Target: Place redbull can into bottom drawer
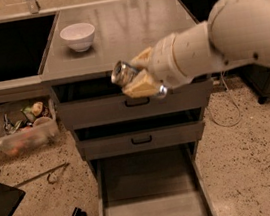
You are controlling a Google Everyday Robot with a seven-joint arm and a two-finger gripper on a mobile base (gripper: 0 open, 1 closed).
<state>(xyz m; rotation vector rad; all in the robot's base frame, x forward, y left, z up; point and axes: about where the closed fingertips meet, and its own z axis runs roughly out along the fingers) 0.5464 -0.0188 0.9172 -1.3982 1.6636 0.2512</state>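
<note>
The gripper, jaws clamped across the can, holds it in the air, long axis roughly left-right, before the upper drawers, with the open bottom drawer directly below.

Dim, warm indoor light, falling from overhead. My gripper hangs in front of the top drawer, pads closed on the redbull can. The can's round end throws a hard white glint.

- Right of the gripper, the arm looks soft, its edges smeared and its pale shell nearly washed out.
- Above and behind the gripper, the countertop carries a broad dull sheen.
- The white bowl, up-left of the gripper, is the brightest spot.
- Deep shadow lies under the counter lip just behind the gripper, and there is a black recess far left.
- Straight below the gripper, the bottom drawer floor is grey, darker at the back, with no glare.
</note>
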